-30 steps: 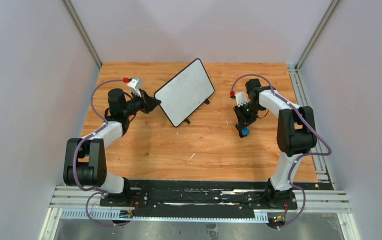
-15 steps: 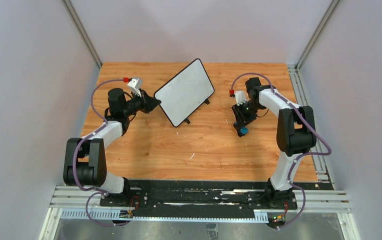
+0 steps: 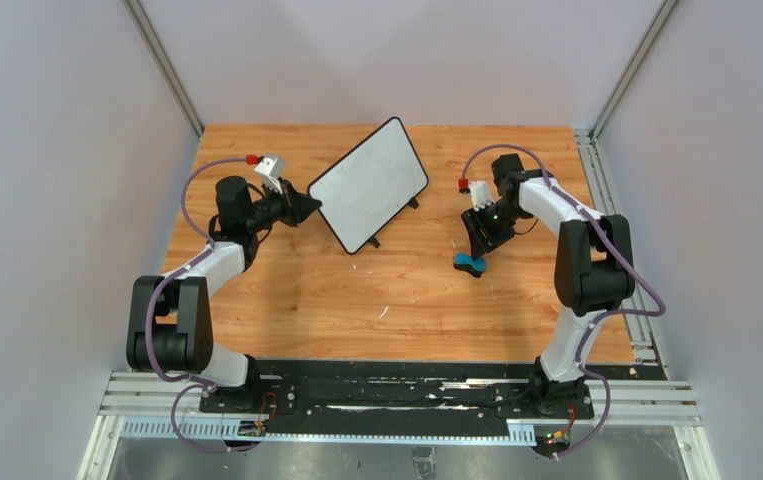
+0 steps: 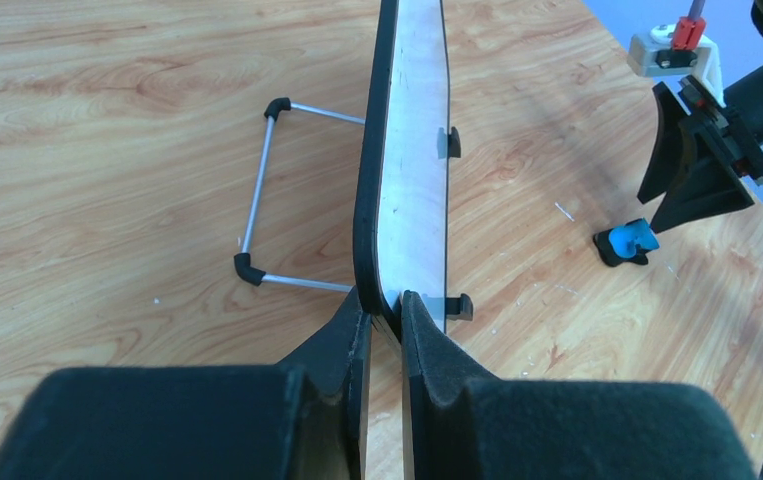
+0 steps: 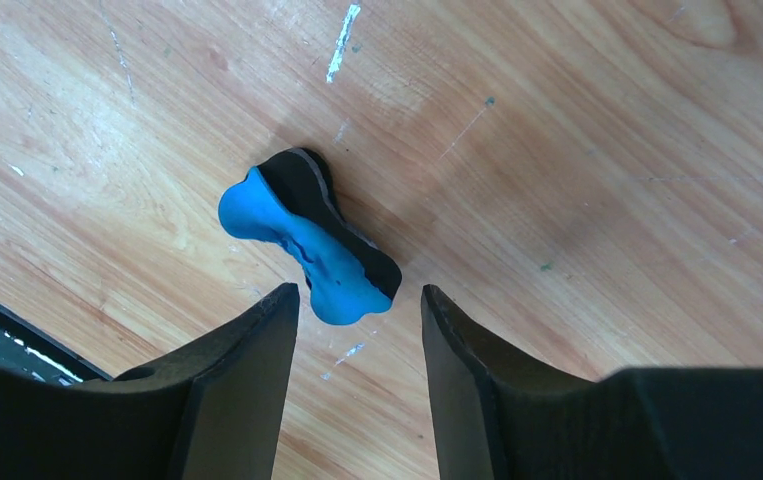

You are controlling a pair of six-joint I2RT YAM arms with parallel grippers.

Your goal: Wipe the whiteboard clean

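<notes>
The whiteboard (image 3: 369, 185) stands tilted on its wire stand at the table's back middle, its white face bare of marks. Seen edge-on in the left wrist view, the whiteboard (image 4: 409, 150) has its near corner pinched by my left gripper (image 4: 384, 312), which is shut on the black frame. A blue bone-shaped eraser (image 3: 470, 263) with a black underside lies on the wood to the board's right. My right gripper (image 3: 477, 245) hovers just above and behind it, open. In the right wrist view the eraser (image 5: 307, 240) lies free just beyond the spread fingertips (image 5: 282, 310).
The board's wire stand (image 4: 262, 190) with black corner caps sticks out behind it. Grey walls close in the wooden table (image 3: 387, 300) on three sides. A black base rail (image 3: 397, 385) runs along the near edge. Small white scuffs dot the wood.
My right gripper opened and let go of the blue eraser, which now lies flat on the table just left of the jaws. The left arm and the whiteboard have not moved.
</notes>
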